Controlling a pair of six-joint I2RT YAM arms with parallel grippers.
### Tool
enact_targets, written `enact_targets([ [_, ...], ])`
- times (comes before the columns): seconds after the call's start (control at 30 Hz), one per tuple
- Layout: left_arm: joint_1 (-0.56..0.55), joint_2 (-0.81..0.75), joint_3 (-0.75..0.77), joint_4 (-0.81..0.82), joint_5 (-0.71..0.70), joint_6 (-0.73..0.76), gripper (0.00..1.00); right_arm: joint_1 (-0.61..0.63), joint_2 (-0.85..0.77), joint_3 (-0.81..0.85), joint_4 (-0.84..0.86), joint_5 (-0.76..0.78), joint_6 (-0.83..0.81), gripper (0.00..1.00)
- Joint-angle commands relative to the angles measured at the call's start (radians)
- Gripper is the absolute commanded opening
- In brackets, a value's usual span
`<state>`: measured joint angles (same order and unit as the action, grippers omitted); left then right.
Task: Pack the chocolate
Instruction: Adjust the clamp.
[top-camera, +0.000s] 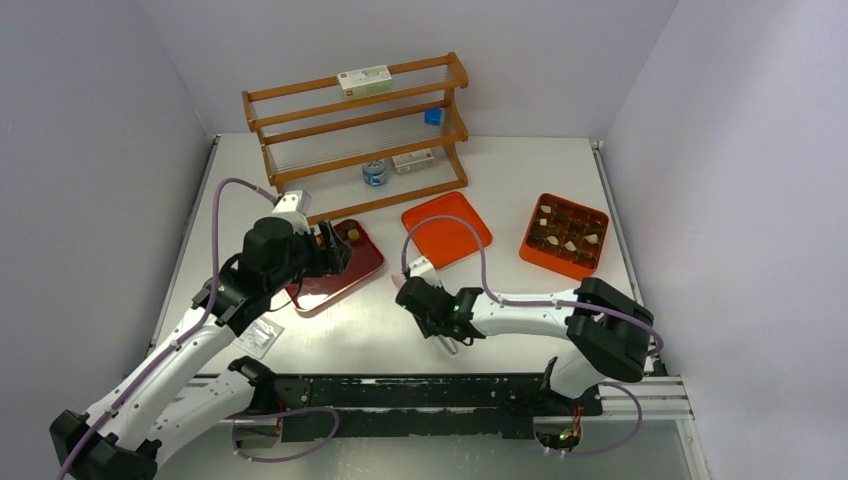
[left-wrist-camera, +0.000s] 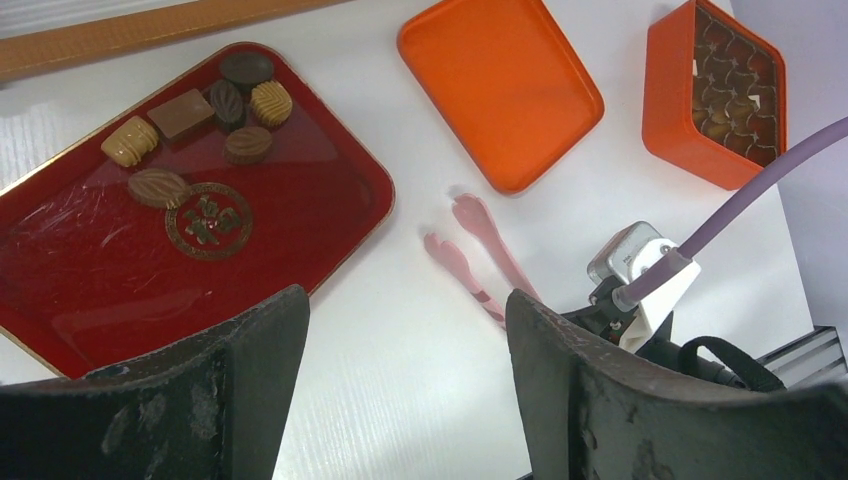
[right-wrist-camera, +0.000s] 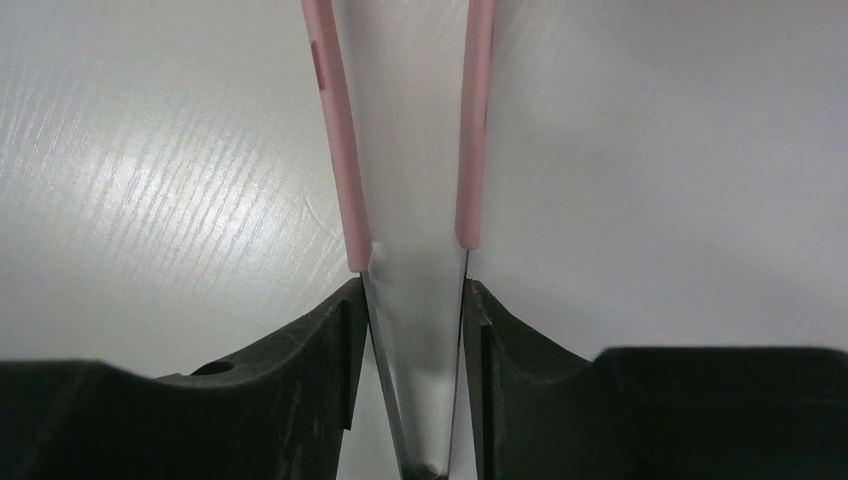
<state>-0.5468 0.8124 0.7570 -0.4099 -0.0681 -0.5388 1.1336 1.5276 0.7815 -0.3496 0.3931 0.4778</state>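
Several chocolates (left-wrist-camera: 200, 110), dark, light brown and cream, lie at the far corner of the dark red tray (left-wrist-camera: 300, 210). More chocolates sit in the compartments of the orange box (top-camera: 566, 235), seen too in the left wrist view as the orange box (left-wrist-camera: 715, 90). My left gripper (left-wrist-camera: 405, 300) hangs open over the tray, holding nothing. My right gripper (right-wrist-camera: 415, 300) is shut on the pink tongs (right-wrist-camera: 335, 130), a finger pressing each metal arm. The tongs' tips (left-wrist-camera: 470, 215) point toward the tray and stand apart.
An orange lid (top-camera: 446, 229) lies upside down between the tray and the box. A wooden rack (top-camera: 360, 130) with small boxes and a bottle stands at the back. A clear wrapper (top-camera: 262, 337) lies by the left arm. White walls close in both sides.
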Motion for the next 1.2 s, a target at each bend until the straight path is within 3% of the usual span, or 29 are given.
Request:
enact_targets([
  [0.0, -0.002, -0.010, -0.009, -0.006, -0.011, 0.016, 0.76, 0.002, 0.025, -0.048, 0.078, 0.000, 0.027, 0.43],
  [0.2, -0.002, 0.009, -0.011, 0.014, 0.022, 0.009, 0.75, 0.007, 0.010, -0.092, 0.099, 0.005, 0.024, 0.42],
  [0.33, -0.002, 0.032, -0.020, 0.045, 0.066, -0.007, 0.73, 0.016, -0.011, -0.106, 0.104, 0.028, 0.026, 0.35],
  [0.47, -0.002, 0.075, -0.019, 0.077, 0.120, -0.008, 0.73, 0.033, -0.057, -0.036, 0.039, 0.038, 0.015, 0.31],
  [0.8, -0.002, 0.217, 0.017, 0.193, 0.302, -0.024, 0.77, 0.097, -0.171, 0.165, -0.071, -0.041, -0.035, 0.31],
  [1.03, -0.002, 0.315, 0.007, 0.184, 0.325, 0.009, 0.75, 0.119, -0.184, 0.261, -0.135, -0.036, -0.043, 0.31],
  [1.17, -0.002, 0.322, 0.013, 0.101, 0.237, 0.036, 0.73, 0.120, -0.201, 0.321, -0.191, 0.019, -0.028, 0.31],
])
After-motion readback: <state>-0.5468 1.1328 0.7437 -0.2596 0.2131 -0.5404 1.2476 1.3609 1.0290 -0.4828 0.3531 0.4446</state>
